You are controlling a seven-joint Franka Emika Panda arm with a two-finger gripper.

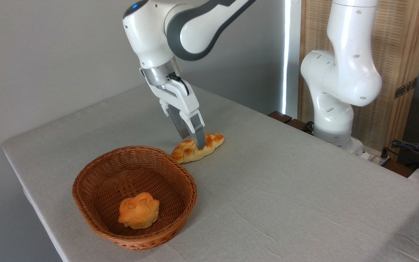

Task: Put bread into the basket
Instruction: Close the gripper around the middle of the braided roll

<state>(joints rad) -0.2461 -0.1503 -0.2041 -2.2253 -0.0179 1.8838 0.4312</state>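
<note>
1. The long braided golden loaf of bread, toasted orange-brown in patches, lies flat on the grey cloth-covered table, just behind the brown woven wicker basket.
2. The white two-finger gripper comes down over the loaf's middle, one finger in front; I cannot tell whether it grips.
3. A small round orange bun sits inside the basket.

The tool straddles the middle of the braided loaf, fingers spread either side. The loaf lies on the grey bench, at one o'clock from the wicker basket, which holds a round knotted bun.
</note>
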